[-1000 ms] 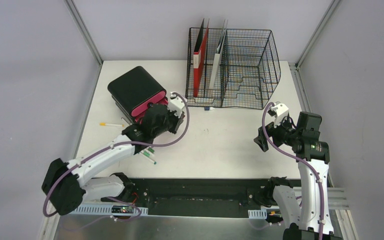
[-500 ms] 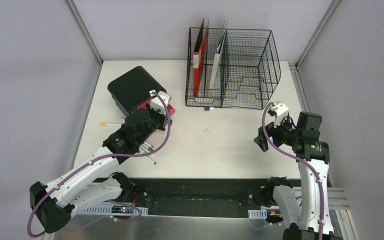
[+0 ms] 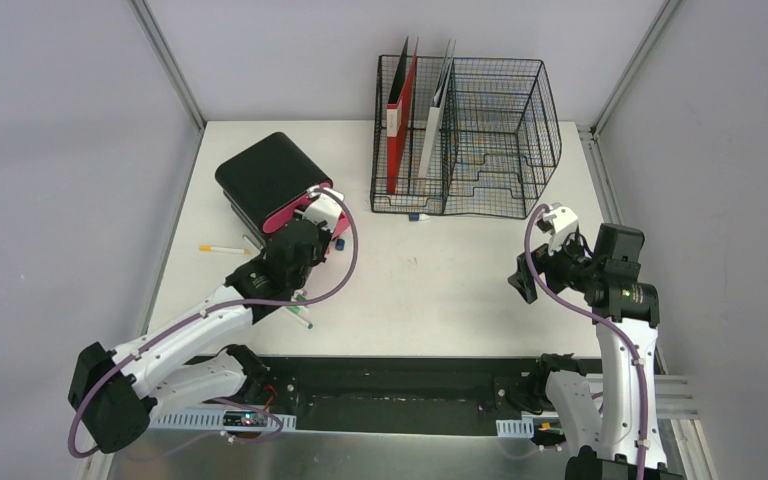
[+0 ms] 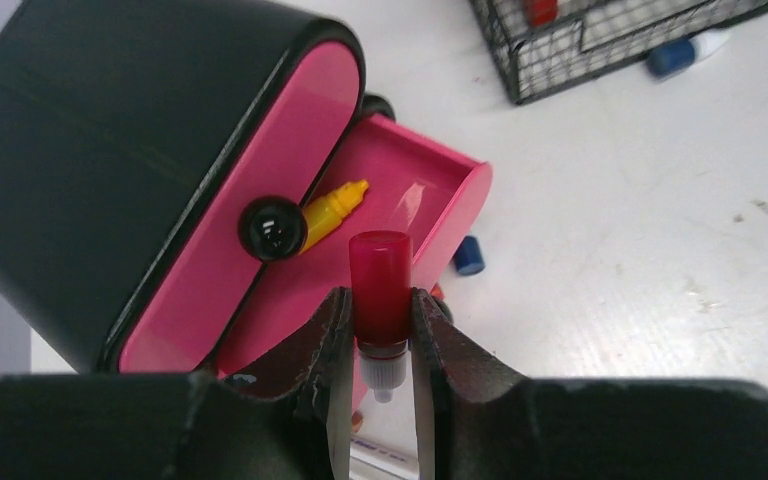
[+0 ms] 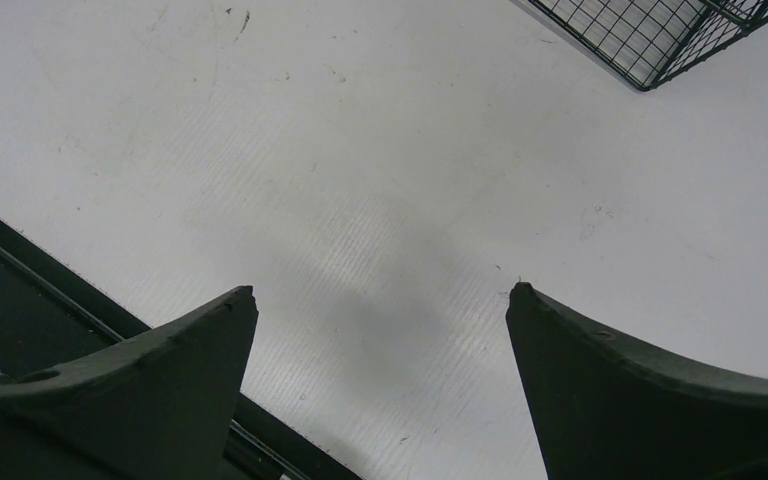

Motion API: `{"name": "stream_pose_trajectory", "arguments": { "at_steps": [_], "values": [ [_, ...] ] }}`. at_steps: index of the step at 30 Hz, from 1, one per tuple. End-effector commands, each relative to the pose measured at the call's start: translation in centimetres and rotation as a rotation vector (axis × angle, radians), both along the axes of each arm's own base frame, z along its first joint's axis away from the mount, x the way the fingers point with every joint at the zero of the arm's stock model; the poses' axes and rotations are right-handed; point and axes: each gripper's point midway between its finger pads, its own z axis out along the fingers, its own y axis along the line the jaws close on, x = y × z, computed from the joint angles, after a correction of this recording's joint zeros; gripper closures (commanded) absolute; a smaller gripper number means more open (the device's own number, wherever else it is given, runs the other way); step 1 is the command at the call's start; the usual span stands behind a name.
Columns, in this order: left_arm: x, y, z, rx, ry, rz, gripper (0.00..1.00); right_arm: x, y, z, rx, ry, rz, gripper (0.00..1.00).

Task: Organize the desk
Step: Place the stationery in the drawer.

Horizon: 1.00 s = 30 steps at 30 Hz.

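Our left gripper (image 4: pixel 380 302) clamps a small red bottle (image 4: pixel 380 268), pink drawer (image 4: pixel 422 190) just ahead; our right gripper (image 5: pixel 382 290) gapes above the desk (image 5: pixel 360 150).

My left gripper (image 4: pixel 380 300) is holding a small red bottle just before the open case (image 3: pixel 265 180), with a small yellow bottle lying inside. The wire rack (image 3: pixel 490 140) is standing on the desk (image 3: pixel 440 285), right of the case.

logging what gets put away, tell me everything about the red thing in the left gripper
The red bottle is a short glossy plastic-looking cylinder, with a rounded red end pointing away from the wrist camera and a small white nub at the near end. The left gripper is shut on its lower part, one finger on each side. It is poised over the open pink drawer of the black case, touching nothing else.
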Motion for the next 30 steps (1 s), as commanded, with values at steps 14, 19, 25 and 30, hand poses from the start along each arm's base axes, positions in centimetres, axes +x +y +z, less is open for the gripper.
{"name": "stream_pose_trajectory", "arguments": {
  "at_steps": [14,19,25,30],
  "values": [
    [3.5,3.4,-2.4,0.099,-0.016,0.18,1.0,0.0,0.2,0.3,0.004,-0.029,0.019,0.01],
    [3.8,3.8,-2.7,0.112,-0.008,0.204,0.92,0.0,0.1,0.3,0.004,-0.028,0.018,0.01],
    [3.9,4.1,-2.9,0.12,-0.003,0.219,0.72,0.0,0.1,0.3,0.005,-0.028,0.018,0.01],
    [3.8,4.1,-2.7,0.109,-0.003,0.22,0.62,0.0,0.1,0.3,0.006,-0.028,0.019,0.01]
  ]
}}
